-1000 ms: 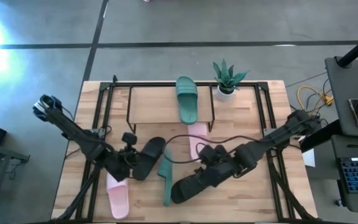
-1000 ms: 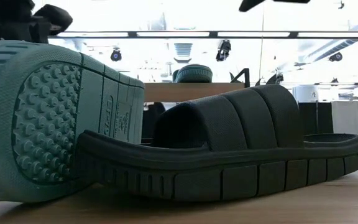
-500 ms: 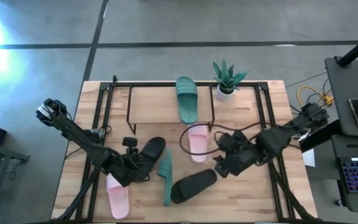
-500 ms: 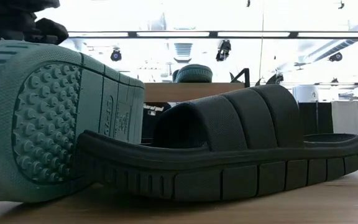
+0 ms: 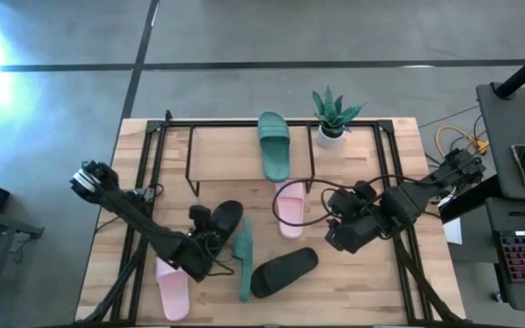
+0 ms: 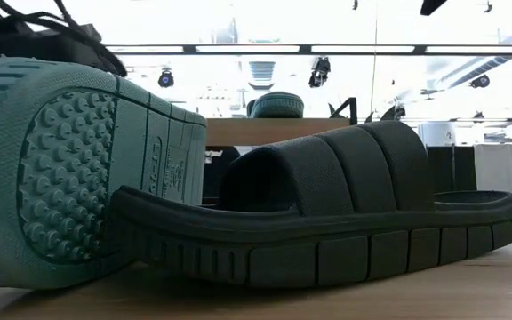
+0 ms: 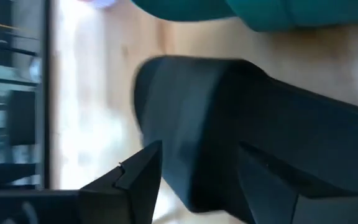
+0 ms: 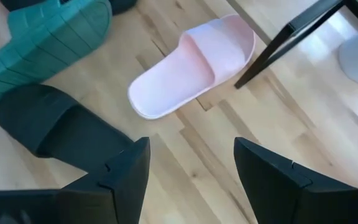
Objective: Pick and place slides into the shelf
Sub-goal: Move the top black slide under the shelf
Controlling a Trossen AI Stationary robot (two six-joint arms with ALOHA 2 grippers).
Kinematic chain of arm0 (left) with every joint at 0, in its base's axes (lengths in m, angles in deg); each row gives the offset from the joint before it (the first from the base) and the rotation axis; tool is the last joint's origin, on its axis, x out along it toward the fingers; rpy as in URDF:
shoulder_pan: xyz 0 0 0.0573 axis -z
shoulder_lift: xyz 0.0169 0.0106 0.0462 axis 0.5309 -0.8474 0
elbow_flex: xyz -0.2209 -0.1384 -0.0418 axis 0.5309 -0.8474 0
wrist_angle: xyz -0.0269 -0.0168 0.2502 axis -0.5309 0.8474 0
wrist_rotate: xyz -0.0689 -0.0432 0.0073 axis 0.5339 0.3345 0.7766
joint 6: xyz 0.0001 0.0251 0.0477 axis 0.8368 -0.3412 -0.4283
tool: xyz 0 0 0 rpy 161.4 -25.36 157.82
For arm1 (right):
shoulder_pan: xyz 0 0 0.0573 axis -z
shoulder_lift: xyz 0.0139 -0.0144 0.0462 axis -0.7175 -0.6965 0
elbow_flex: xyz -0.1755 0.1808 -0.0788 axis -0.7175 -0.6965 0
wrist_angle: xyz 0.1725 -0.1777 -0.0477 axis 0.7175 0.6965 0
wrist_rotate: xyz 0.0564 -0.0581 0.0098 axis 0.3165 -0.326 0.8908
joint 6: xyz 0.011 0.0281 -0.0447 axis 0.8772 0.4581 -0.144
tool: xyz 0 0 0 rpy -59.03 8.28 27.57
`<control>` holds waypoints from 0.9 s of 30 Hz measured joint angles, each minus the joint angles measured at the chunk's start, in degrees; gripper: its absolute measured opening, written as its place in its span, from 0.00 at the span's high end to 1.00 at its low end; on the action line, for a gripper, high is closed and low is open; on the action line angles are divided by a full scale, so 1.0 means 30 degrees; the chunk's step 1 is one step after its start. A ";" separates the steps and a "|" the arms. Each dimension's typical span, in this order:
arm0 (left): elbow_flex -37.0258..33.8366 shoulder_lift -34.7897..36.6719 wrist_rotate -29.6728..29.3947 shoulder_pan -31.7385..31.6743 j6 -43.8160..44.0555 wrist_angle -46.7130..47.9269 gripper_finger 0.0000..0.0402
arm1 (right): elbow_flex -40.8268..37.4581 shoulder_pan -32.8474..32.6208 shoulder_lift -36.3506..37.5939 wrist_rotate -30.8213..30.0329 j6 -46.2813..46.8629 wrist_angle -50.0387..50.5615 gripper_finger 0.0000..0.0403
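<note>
My left gripper [image 5: 211, 246] is open at the near end of one black slide [image 5: 226, 221]; in the left wrist view [image 7: 197, 149] its fingers stand on either side of that slide [image 7: 229, 118]. My right gripper [image 5: 332, 239] is open and empty, up and to the right of the other black slide [image 5: 285, 271], which lies flat on its sole. One green slide [image 5: 242, 258] stands on its edge between the two black ones. Another green slide [image 5: 274, 146] lies on the shelf [image 5: 210, 150]. One pink slide [image 5: 290, 208] lies by the shelf's front, the other [image 5: 173, 290] at the near left. My left gripper has the black slide's end [image 7: 185, 106] between its open fingers, coming slanted down from the table's near left. I cannot tell whether the fingers touch it. The slide lies on the table.
A small potted plant [image 5: 334, 117] stands at the shelf's right end. Cables run over the table by the right arm [image 5: 399, 205]. Bare wood shows along the near right of the table [image 5: 363, 292].
My right gripper has left the black slide it was over and gone up and toward the table's right and far side; that slide now lies flat near the front. My left gripper has come down, at the other black slide's end.
</note>
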 joint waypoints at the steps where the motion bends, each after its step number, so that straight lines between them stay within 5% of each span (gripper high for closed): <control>1: 0.0141 -0.0201 -0.0436 -0.0087 0.0000 -0.0027 0.56 | -0.0034 0.0008 -0.0016 0.0002 -0.0002 0.0042 0.44; 10: 0.0134 -0.1381 -0.1834 -0.1459 0.0007 -0.0166 0.72 | -0.0347 0.0008 -0.0057 -0.0027 0.0505 0.0069 0.44; 17: 0.0095 -0.1214 -0.1648 -0.3084 0.1415 0.0509 0.97 | -0.0347 0.0008 -0.0057 0.0020 0.1018 0.0361 0.44; 27: -0.0203 -0.0814 -0.2216 -0.4386 0.6873 0.6306 0.99 | -0.0459 0.0008 -0.0057 -0.0053 0.1025 0.0378 0.44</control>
